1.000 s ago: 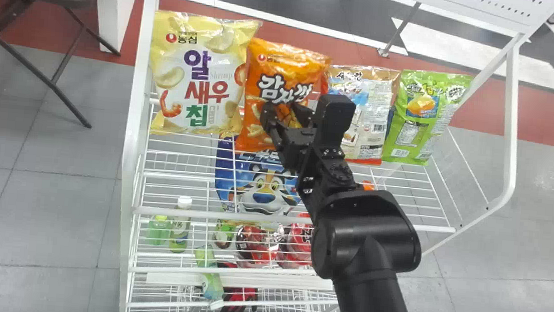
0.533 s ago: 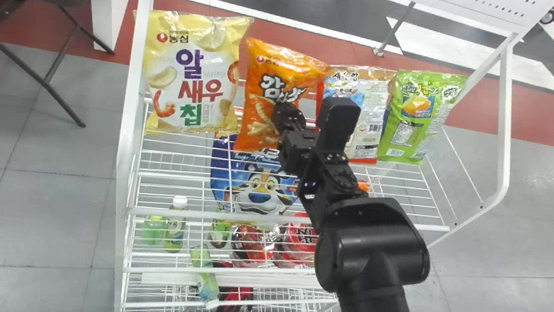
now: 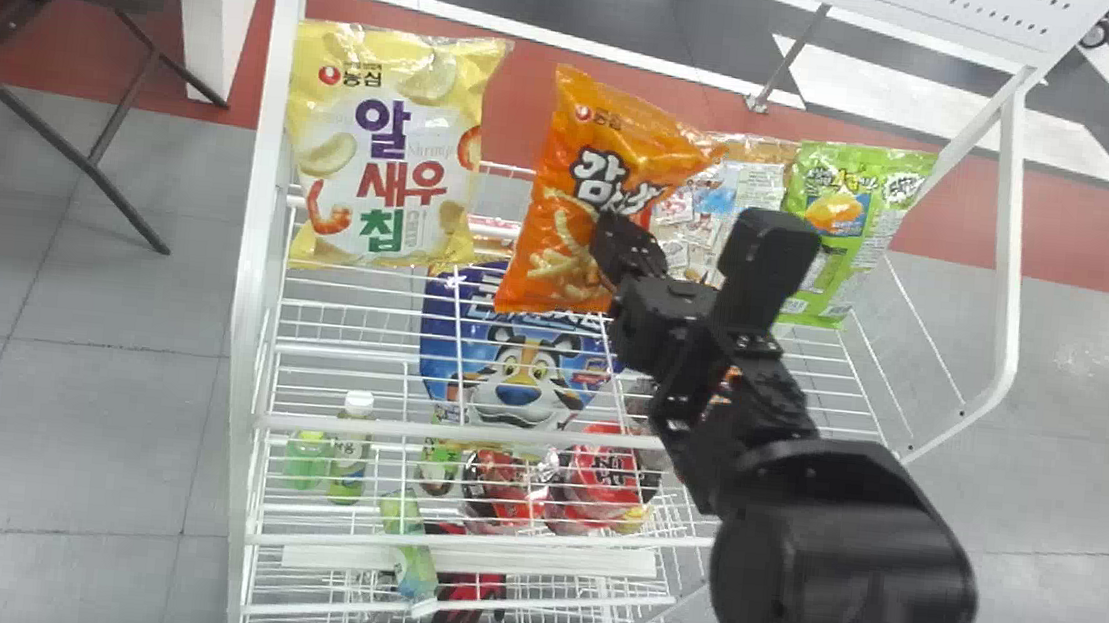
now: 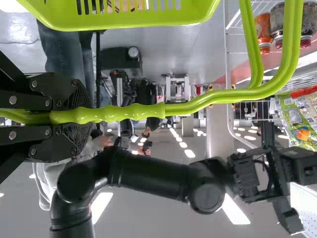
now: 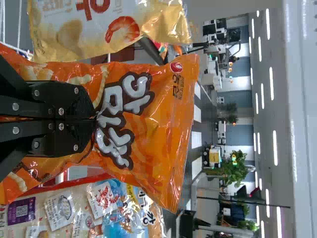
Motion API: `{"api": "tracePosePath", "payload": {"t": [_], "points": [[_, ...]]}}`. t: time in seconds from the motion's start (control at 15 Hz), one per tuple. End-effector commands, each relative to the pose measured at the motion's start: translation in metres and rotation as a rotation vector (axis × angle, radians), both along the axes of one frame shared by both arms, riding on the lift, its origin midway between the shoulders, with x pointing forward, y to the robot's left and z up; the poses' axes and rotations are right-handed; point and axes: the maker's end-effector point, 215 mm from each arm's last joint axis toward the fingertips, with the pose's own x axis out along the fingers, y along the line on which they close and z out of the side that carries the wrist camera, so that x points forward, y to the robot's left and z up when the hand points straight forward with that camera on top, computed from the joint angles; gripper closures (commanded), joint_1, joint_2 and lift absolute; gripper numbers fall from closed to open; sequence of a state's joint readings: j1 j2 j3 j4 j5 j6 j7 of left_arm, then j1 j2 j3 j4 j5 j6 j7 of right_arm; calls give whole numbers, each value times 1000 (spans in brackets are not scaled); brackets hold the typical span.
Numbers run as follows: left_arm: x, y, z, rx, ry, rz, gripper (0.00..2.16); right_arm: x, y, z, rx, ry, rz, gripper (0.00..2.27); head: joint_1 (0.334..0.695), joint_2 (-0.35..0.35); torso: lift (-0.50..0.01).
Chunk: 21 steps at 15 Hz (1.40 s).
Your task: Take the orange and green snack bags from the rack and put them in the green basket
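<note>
R gripper (image 5: 95,119) had its fingers together, clamped on the front film of the orange snack bag (image 3: 577,168), approx. upper mid-frame in the head view. Bag tilted there, mostly up & left of the fingertips, its upper R corner overlapping the blue-and-beige snack bag (image 3: 726,181). Best approx.: firm pinch, no crush, slow lift clear of neighbours, then swing. L gripper (image 4: 74,116) was closed round the green basket's handle (image 4: 198,106). Green snack bag (image 3: 851,192), upper R of frame, prob. came next.

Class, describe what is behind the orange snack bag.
The orange snack bag covers parts of a beige bag and a blue tiger bag; those covered parts cannot be seen.
</note>
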State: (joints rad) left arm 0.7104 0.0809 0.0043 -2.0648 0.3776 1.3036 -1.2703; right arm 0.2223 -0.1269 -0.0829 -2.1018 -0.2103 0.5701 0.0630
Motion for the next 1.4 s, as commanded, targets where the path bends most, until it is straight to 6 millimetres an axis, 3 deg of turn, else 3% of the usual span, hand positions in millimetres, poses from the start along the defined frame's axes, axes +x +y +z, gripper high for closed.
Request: {"api": "tracePosePath", "payload": {"t": [0.0, 0.27, 0.53, 0.67, 0.87, 1.07, 1.33], "points": [[3, -2, 1, 0, -11, -5, 2148, -30, 2, 13, 29, 35, 29, 2135, 695, -350, 0], [7, -3, 1, 7, -19, -2, 2145, -81, 9, 15, 90, 160, 102, 2135, 695, -350, 0], [12, -13, -5, 43, -40, -24, 2145, -146, 45, 5, 135, 326, 217, 2135, 695, -350, 0], [16, -19, -7, 54, -54, -34, 2145, -183, 54, -5, 152, 427, 251, 2135, 695, -350, 0], [20, -22, -9, 59, -66, -28, 2148, -232, 53, -36, 153, 618, 272, 2135, 695, -350, 0], [22, -22, -10, 64, -80, -23, 2148, -247, 55, -43, 170, 660, 284, 2135, 695, -350, 0], [23, -23, -10, 71, -84, -24, 2148, -247, 55, -51, 148, 677, 267, 2135, 695, -350, 0]]}}
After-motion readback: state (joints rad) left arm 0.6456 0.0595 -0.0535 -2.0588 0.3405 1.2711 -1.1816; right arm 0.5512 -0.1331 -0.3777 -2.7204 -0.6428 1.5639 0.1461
